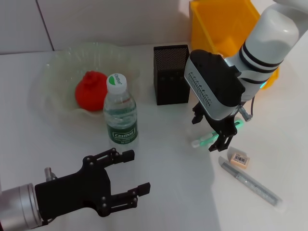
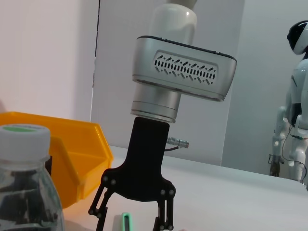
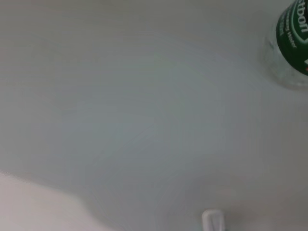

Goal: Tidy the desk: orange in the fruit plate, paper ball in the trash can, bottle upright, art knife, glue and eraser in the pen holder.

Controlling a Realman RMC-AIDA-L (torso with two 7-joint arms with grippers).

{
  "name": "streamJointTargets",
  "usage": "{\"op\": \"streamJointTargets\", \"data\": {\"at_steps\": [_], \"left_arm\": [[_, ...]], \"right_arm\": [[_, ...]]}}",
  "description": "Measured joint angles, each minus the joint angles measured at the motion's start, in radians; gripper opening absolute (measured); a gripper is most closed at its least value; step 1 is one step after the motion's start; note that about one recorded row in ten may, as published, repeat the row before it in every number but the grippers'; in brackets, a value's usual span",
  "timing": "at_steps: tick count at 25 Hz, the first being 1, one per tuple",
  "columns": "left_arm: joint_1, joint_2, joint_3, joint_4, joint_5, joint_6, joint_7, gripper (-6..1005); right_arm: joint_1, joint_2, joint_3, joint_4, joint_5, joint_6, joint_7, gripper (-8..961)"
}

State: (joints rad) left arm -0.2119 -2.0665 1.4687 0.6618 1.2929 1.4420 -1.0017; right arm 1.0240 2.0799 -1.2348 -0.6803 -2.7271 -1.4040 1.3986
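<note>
On the white desk (image 1: 163,159) there was one red-orange round fruit (image 1: 90,90), one pale-green translucent ruffled dish (image 1: 53,82), one clear plastic bottle with a green label (image 1: 120,115), one black square mesh cup (image 1: 171,74), one yellow-orange plastic bin (image 1: 219,24), one green-and-white art knife (image 1: 204,140), one peach-sleeved eraser (image 1: 239,159), and one silver glue stick (image 1: 250,185). Two black tools were counted: left (image 1: 131,173), right (image 1: 211,132).

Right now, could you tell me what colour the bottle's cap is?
White, with a green spot on top; the bottle shows it best in the head view.
</note>
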Motion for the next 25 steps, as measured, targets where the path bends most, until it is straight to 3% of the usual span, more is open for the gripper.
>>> {"op": "streamJointTargets", "data": {"at_steps": [25], "left_arm": [[-0.015, -0.001, -0.002, -0.025, 0.0, 0.025, 0.005, 786]], "right_arm": [[0.016, -0.002, 0.006, 0.059, 0.002, 0.016, 0.008, 750]]}}
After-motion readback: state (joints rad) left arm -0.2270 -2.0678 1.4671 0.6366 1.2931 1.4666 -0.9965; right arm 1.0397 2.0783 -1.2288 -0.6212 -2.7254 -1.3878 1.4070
